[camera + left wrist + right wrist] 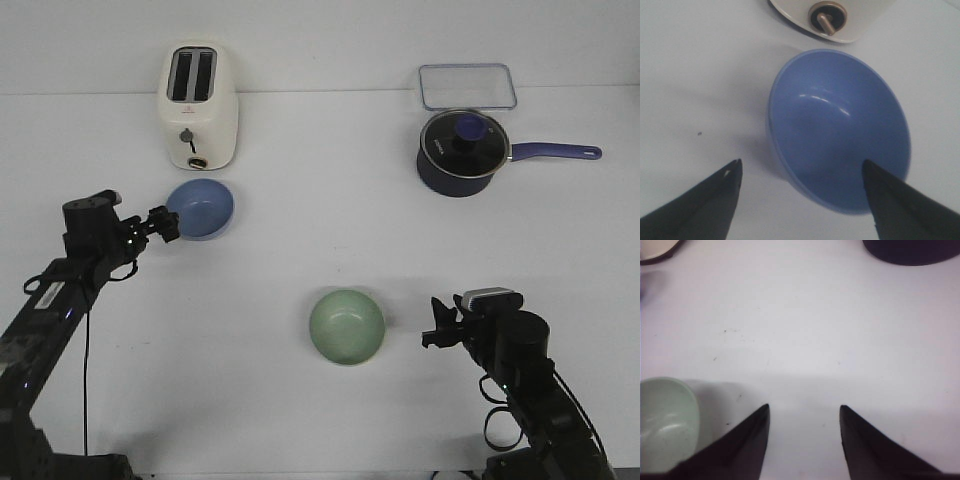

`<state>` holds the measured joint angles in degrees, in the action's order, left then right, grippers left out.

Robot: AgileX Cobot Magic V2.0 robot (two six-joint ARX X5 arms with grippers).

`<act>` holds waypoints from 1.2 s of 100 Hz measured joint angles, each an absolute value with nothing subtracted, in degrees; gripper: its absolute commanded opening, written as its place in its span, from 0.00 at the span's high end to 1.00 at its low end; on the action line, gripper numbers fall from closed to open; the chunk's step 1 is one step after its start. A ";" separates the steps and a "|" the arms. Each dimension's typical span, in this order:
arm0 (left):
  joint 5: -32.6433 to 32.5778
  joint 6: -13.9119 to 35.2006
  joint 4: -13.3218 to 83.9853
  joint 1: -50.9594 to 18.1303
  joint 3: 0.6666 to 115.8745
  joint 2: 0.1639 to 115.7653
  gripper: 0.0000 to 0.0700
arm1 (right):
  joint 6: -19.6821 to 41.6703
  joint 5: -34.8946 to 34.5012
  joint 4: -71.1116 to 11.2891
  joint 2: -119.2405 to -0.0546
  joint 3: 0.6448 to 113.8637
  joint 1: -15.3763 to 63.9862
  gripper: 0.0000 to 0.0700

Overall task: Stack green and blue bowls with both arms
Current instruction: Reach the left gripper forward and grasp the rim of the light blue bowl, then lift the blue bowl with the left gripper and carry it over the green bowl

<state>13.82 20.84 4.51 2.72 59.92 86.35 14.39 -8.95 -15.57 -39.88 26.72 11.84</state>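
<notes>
The periwinkle blue bowl (201, 208) sits on the white table just in front of the toaster. My left gripper (168, 224) is open at the bowl's left rim; in the left wrist view the open gripper (801, 166) straddles the near rim of the blue bowl (840, 130), one finger outside it and one over its inside. The pale green bowl (346, 326) sits at the table's front centre. My right gripper (437, 325) is open and empty, a short way to the right of it; the right wrist view shows the green bowl (665, 422) beside the open gripper (804, 410).
A cream toaster (198, 106) stands right behind the blue bowl. A dark blue lidded saucepan (462, 150) with its handle pointing right is at the back right, with a clear plastic container (467, 86) behind it.
</notes>
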 measured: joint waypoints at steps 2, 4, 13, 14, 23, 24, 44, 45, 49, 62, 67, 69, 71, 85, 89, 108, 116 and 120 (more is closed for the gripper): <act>13.85 20.84 4.54 2.72 60.93 87.77 0.32 | 14.39 -8.95 -15.57 -39.88 26.72 11.84 0.61; 13.85 20.84 4.60 2.72 61.89 89.19 0.32 | 14.39 -8.95 -15.57 -39.88 26.72 11.84 0.61; 13.85 20.84 4.84 2.72 65.93 94.89 0.32 | 14.39 -8.95 -15.57 -39.88 26.72 11.84 0.61; 13.85 20.84 4.86 2.72 66.35 95.48 0.33 | 14.39 -8.95 -15.57 -39.88 26.72 11.84 0.61; 13.85 20.84 4.91 2.72 69.23 99.96 0.34 | 14.39 -8.95 -15.57 -39.88 26.72 11.84 0.61; 13.85 20.84 4.91 2.72 69.45 100.38 0.35 | 14.39 -8.95 -15.57 -39.88 26.72 11.84 0.61; 13.87 20.82 5.19 2.50 70.43 103.98 0.91 | 14.44 -8.95 -15.57 -39.88 26.72 11.84 0.61; 13.87 20.82 5.15 2.48 70.46 103.98 0.93 | 14.44 -8.93 -15.57 -39.88 26.72 11.84 0.61; 13.93 20.82 4.75 2.39 70.46 103.94 0.99 | 14.46 -8.91 -15.57 -39.88 26.72 11.84 0.61; 15.84 20.82 5.04 2.35 70.50 103.72 0.98 | 14.63 -8.86 -15.92 -39.88 26.72 11.84 0.61; 17.63 20.64 5.65 2.35 70.50 103.13 0.98 | 14.81 -8.86 -16.51 -39.88 26.72 11.84 0.61; 18.48 20.62 5.93 2.35 70.48 102.74 0.98 | 14.81 -8.86 -16.88 -39.88 26.72 11.84 0.61; 19.22 20.58 6.33 2.31 70.48 102.19 0.98 | 14.83 -8.86 -17.21 -39.88 26.72 11.84 0.61; 22.98 20.18 9.21 0.78 70.46 95.04 0.98 | 14.83 -8.86 -18.06 -39.88 26.72 11.84 0.61; 23.97 19.77 10.63 -0.05 70.46 92.31 0.98 | 14.83 -8.86 -17.98 -39.88 26.72 11.84 0.61; 26.06 16.19 19.05 -8.25 70.63 82.08 0.98 | 14.83 -8.86 -17.28 -39.88 26.72 11.84 0.61; 26.17 15.51 20.99 -13.65 70.63 79.70 0.98 | 14.83 -8.86 -17.28 -39.88 26.72 11.84 0.61; 26.17 15.35 21.30 -16.62 70.63 79.05 0.98 | 14.83 -8.86 -17.28 -39.88 26.72 11.84 0.61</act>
<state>26.17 15.35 21.30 -16.62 70.63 79.05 14.83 -8.86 -17.28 -39.88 26.72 11.84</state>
